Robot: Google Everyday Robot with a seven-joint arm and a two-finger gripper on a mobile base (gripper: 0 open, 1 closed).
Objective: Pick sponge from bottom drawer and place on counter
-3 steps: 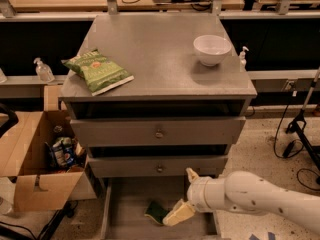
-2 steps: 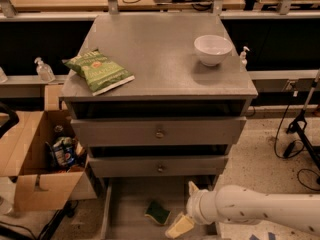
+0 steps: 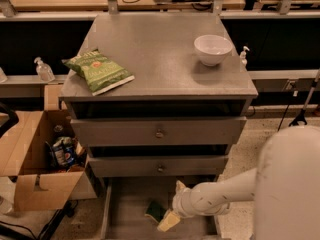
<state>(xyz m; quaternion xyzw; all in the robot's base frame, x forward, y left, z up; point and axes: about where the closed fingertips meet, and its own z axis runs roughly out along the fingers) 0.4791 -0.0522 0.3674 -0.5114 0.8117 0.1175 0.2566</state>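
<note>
The bottom drawer (image 3: 125, 219) is pulled open at the foot of the grey cabinet. The sponge (image 3: 155, 211), small and dark green, lies on its plank floor near the middle. My gripper (image 3: 173, 204) hangs low inside the drawer at the end of the white arm, just right of the sponge, with one cream finger (image 3: 168, 221) beside the sponge's right edge and the other finger (image 3: 179, 186) farther back. The fingers stand apart and hold nothing. The counter (image 3: 155, 49) is the flat grey cabinet top above.
A green chip bag (image 3: 97, 70) lies on the counter's left side and a white bowl (image 3: 212, 49) at its right rear. Two closed upper drawers (image 3: 159, 132) sit above the gripper. An open cardboard box (image 3: 35, 164) stands on the floor to the left.
The arm has moved slightly to the left and the gripper has lowered beside the sponge. The sponge has not moved.
</note>
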